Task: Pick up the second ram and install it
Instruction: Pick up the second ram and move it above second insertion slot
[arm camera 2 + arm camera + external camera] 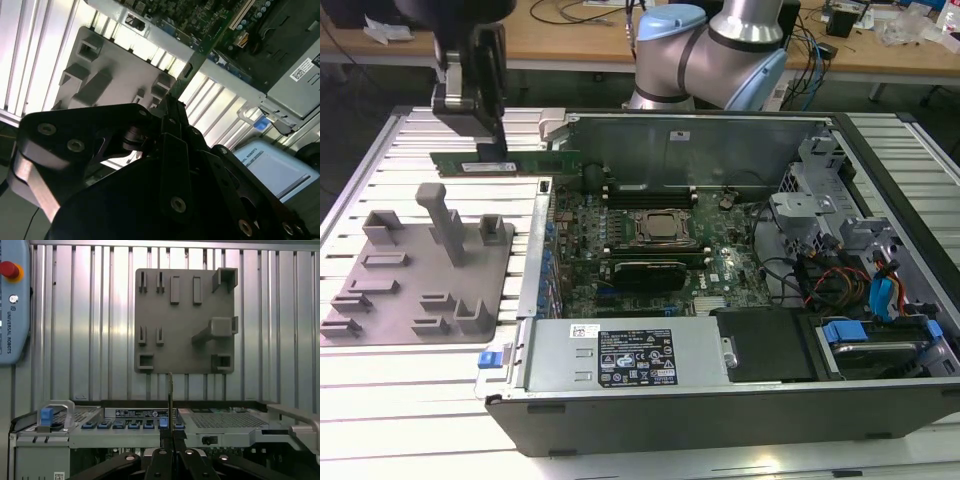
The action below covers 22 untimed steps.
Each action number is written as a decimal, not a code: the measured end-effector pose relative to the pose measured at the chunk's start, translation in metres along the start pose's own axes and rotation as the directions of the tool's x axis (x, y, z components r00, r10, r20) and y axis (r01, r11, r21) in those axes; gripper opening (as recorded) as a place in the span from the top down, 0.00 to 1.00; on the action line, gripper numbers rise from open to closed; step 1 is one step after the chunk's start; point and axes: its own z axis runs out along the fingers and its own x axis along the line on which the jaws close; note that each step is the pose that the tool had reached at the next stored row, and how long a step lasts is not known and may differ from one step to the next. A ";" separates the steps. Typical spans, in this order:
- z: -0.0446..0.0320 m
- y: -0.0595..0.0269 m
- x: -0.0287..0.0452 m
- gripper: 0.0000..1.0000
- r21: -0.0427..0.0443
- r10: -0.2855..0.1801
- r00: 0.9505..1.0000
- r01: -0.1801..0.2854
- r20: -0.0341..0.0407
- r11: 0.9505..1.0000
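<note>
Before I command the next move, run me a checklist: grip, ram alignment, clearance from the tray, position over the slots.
1. Pincer shut on the second ram: ok, in the exterior view and the first wrist view.
2. Ram straight in the grip: ok. Edge-on in the first wrist view, it runs in line with the pincer.
3. Ram apart from the grey fixture tray: ok, held above it with no contact.
4. Ram over the memory slots: not ok. It hangs by the case wall on the exterior view's left.
5. Target slot free: cannot tell.
</note>
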 end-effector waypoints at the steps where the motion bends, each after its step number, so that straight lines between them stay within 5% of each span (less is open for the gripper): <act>1: 0.0000 -0.0024 0.0000 0.91 0.000 0.000 1.000 0.000 0.000 1.000; 22: 0.0002 -0.0861 0.0006 0.91 0.000 0.001 1.000 -0.001 0.000 1.000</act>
